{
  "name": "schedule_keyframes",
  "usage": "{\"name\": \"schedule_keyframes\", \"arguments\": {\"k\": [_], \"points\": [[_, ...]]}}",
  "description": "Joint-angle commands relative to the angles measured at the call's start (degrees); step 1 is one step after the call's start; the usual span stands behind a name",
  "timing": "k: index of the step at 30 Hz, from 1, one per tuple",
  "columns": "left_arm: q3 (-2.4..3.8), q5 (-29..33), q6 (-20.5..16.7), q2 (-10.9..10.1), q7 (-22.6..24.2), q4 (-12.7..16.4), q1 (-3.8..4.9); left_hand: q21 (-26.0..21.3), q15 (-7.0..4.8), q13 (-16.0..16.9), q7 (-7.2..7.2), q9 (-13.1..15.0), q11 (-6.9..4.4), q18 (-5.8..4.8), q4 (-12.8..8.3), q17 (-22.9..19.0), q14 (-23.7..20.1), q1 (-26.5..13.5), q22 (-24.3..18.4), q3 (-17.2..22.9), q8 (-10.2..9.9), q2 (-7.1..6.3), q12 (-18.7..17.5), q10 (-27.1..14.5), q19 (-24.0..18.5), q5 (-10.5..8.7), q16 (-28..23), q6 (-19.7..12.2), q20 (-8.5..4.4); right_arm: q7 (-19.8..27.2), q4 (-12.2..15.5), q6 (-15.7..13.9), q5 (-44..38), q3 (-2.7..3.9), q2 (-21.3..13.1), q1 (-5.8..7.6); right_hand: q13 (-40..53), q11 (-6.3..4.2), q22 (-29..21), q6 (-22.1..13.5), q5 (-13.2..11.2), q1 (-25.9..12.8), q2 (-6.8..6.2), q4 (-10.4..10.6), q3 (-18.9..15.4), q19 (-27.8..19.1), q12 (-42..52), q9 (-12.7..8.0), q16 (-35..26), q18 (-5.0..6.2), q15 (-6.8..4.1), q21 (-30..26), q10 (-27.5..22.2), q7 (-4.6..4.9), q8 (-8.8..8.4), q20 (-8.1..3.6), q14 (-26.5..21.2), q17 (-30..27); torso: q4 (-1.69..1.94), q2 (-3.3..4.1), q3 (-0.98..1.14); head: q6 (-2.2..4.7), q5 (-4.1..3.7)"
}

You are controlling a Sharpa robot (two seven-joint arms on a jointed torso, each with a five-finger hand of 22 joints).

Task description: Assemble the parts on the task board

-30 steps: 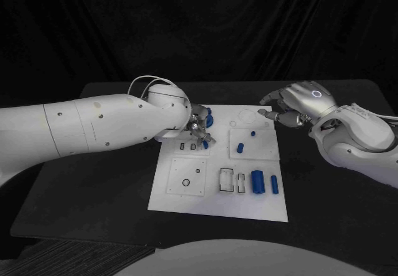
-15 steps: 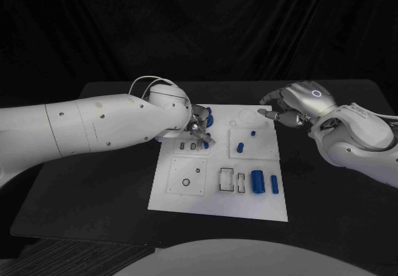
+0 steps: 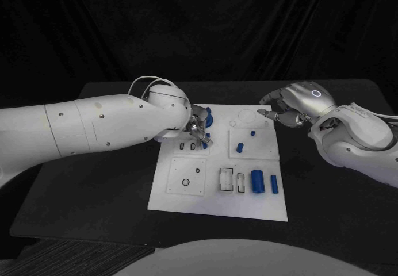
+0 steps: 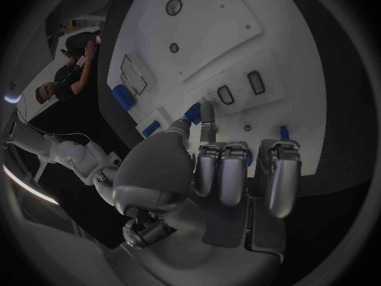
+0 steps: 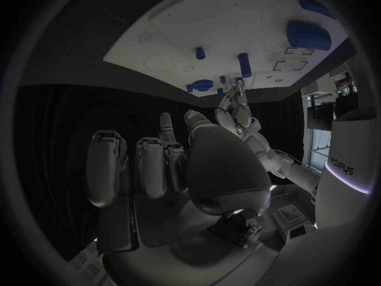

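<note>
The white task board (image 3: 217,201) lies mid-table. My left hand (image 3: 197,129) hovers over its far left part, beside two small dark slots (image 4: 240,88). Thumb and a finger pinch a small blue part (image 4: 193,112) just above the board. A blue piece (image 3: 208,119) sits right behind the hand. My right hand (image 3: 290,106) hangs over the board's far right corner with fingers curled. It holds nothing. A blue peg (image 3: 240,147) and a smaller one (image 3: 252,134) stand mid-board.
A thick blue cylinder (image 3: 258,181) and a thin blue bar (image 3: 274,183) lie near the board's right edge, next to two rectangular cut-outs (image 3: 226,179). A square plate with a round hole (image 3: 188,176) sits at the near left. Black table (image 3: 91,190) surrounds the board.
The left hand's fingers have shifted very slightly over the slots. The right hand has stayed still.
</note>
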Motion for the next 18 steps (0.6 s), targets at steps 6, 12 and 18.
{"name": "schedule_keyframes", "arguments": {"k": [6,12,18], "points": [[0.04,-0.11,0.81,0.12,0.53,-0.06,-0.16,-0.53,-0.11,15.10,-0.12,0.26,-0.17,0.30,-0.80,15.08,5.95,1.14,13.28,0.43,-0.67,-0.16,0.20,5.96,4.00,0.92,0.15,-0.47,-0.24,-0.88,-0.09,0.04,0.03,0.04,0.08,-0.20,13.20,0.08,11.95,0.34,0.24,0.55,-0.14,0.02,0.35,2.10,-0.32,-0.10,-0.09,0.59,0.03,-0.37,4.97,0.11,-0.22,-0.06,4.05,3.84,0.07,-0.01,-0.01,0.02,-0.10],[0.04,-0.11,0.83,-0.01,0.59,-0.07,-0.17,-0.65,-0.10,15.10,-0.10,0.43,-0.16,0.34,-1.41,15.08,5.95,1.77,13.18,1.05,-1.11,-0.38,0.20,5.96,3.88,1.57,0.15,-0.69,-0.23,-0.89,-0.18,0.01,0.03,0.04,0.13,-0.23,13.22,0.08,11.96,0.34,0.28,0.64,-0.16,-0.04,0.39,2.12,-0.31,-0.11,-0.09,0.58,0.03,-0.33,4.98,0.11,-0.23,-0.06,4.05,3.83,0.06,0.00,-0.02,0.02,-0.15],[0.04,-0.11,0.85,-0.12,0.71,-0.06,-0.19,-0.72,-0.11,15.10,-0.13,0.63,-0.17,0.36,-1.99,15.08,5.95,2.35,13.13,1.69,-1.43,-0.58,0.20,5.96,3.82,2.02,0.15,-0.68,-0.22,-0.91,-0.26,0.04,0.03,0.04,0.14,-0.24,13.14,0.08,11.95,0.35,0.36,0.84,-0.20,-0.16,0.48,2.11,-0.37,-0.13,-0.11,0.58,0.04,-0.36,4.93,0.12,-0.25,-0.05,4.04,3.80,0.07,0.01,-0.01,0.02,-0.20]]}}
